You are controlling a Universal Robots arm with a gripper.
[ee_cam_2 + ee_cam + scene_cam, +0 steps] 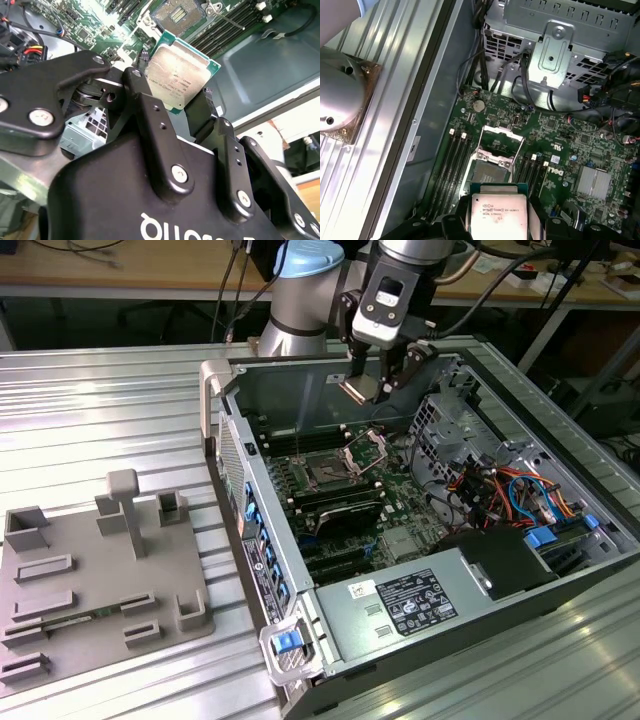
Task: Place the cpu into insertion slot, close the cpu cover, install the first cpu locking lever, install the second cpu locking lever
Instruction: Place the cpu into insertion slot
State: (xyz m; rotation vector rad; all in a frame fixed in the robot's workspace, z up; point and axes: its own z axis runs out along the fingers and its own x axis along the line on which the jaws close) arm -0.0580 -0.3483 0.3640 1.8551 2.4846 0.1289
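Above the open computer case point(290, 390), in the exterior view, you see the gripper point(372, 390) hanging with the cpu point(357, 390) pinched between its fingers, clear of the motherboard. Below it the insertion slot point(327, 472) lies bare, toward the exterior view's left of the chip, and the cpu cover point(366, 450) stands tipped up just beside the slot. A grey fixture plate point(90, 580) rests on the table at the exterior view's left, well apart from the case. Turning to the second wrist view, you can check the grip: the black fingers point(150, 115) close on opposite edges of the cpu point(177, 75), its dull metal top facing the camera, and the insertion slot point(177, 14) sits beyond it on the green board. Looking at the first wrist view, you find the cpu point(495, 210) held in the gripper point(496, 225), near the insertion slot point(487, 172) but not touching it, with the cpu cover point(499, 142) swung open on the slot's far side.
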